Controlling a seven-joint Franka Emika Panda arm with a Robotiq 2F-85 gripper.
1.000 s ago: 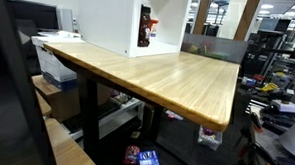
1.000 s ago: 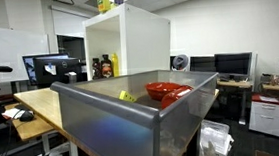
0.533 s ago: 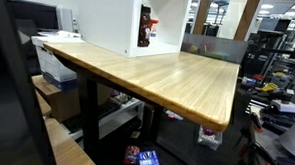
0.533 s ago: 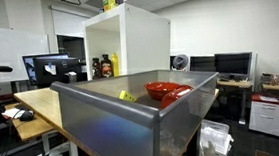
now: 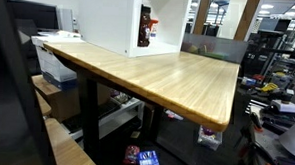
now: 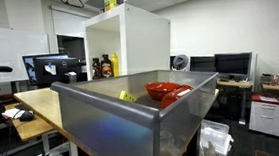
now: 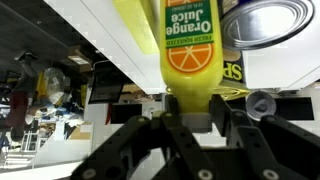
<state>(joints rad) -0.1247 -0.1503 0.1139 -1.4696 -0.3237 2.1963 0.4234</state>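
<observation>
A yellow orange juice bottle point(image 7: 185, 50) with an orange-slice label fills the middle of the wrist view. My gripper point(image 7: 190, 106) comes in from the bottom, its dark fingers close against both sides of the bottle's narrow end. A silver can point(image 7: 262, 25) lies just right of the bottle. In an exterior view the bottle point(image 6: 108, 0) shows leaning at the top of the tall white cabinet point(image 6: 142, 48); my gripper is mostly cut off by the frame's top edge there.
A long wooden table point(image 5: 168, 78) carries the white cabinet point(image 5: 110, 21), with dark bottles point(image 5: 145, 30) on its inner shelf. A grey bin point(image 6: 133, 119) in the foreground holds a red bowl point(image 6: 165, 89) and a small yellow item point(image 6: 126, 95). Desks and monitors surround the table.
At the cabinet's top the yellow bottle has shifted slightly to the right and now leans. Nothing else has moved.
</observation>
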